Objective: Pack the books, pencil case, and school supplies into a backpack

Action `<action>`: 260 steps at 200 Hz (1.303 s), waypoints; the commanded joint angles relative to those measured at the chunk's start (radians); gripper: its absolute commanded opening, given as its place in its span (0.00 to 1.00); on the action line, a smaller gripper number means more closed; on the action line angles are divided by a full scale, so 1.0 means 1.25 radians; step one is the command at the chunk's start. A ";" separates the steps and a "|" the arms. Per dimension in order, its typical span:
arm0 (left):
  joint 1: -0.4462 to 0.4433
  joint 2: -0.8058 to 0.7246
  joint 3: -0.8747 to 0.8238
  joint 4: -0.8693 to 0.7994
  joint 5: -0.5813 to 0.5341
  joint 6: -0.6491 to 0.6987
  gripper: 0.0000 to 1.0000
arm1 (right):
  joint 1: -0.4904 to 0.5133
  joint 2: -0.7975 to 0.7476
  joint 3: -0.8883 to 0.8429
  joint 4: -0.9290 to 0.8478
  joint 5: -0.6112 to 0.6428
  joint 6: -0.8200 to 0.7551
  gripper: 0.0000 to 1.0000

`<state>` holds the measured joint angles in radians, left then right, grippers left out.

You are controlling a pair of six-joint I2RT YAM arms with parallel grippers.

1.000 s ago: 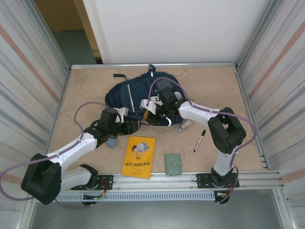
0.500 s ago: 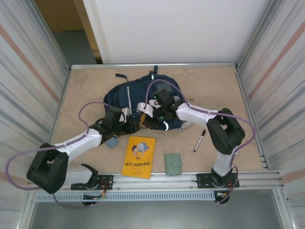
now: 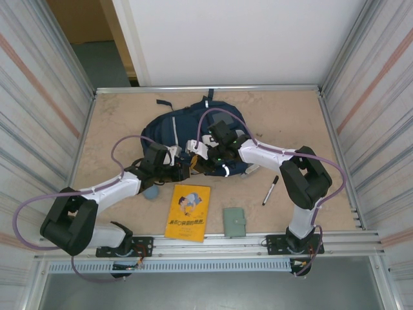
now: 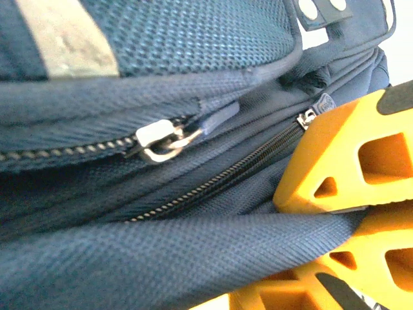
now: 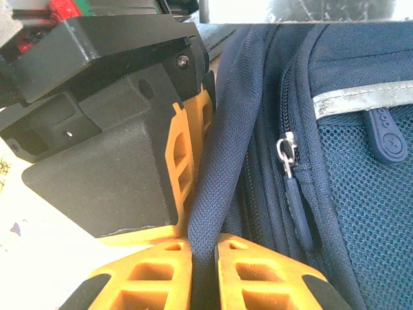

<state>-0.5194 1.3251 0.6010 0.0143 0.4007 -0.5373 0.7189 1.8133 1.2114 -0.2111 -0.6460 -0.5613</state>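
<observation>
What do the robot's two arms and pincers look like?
The left arm and right arm are white shells with chunky black joints, each with a pale purple cable looping along it. The left pincer and right pincer have orange plastic fingers with hollow ribbed cut-outs and black pads.

backpack (image 3: pixel 164 129): navy, grey stripe | book (image 3: pixel 188 212): yellow | marker (image 3: pixel 270 190): black | booklet (image 3: pixel 235 222): grey-green

both arms reach forward and bend inward, elbows swung out to either side, forearms low and converging. the left gripper (image 3: pixel 182 169) and right gripper (image 3: pixel 199 157) sit just beside each other, nearly facing. the right has its orange fingers (image 5: pixel 258 271) pinched together on a fold of the backpack (image 3: pixel 187 123), the left's are still closing.
</observation>
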 commanded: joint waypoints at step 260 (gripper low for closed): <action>0.197 -0.073 -0.089 -0.004 0.172 -0.118 0.00 | -0.050 -0.068 -0.027 -0.191 0.294 -0.445 0.00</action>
<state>-0.3290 1.2583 0.4946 0.0727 0.6643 -0.6556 0.7128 1.7626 1.1904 -0.3431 -0.4198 -1.0622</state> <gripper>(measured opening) 0.113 0.122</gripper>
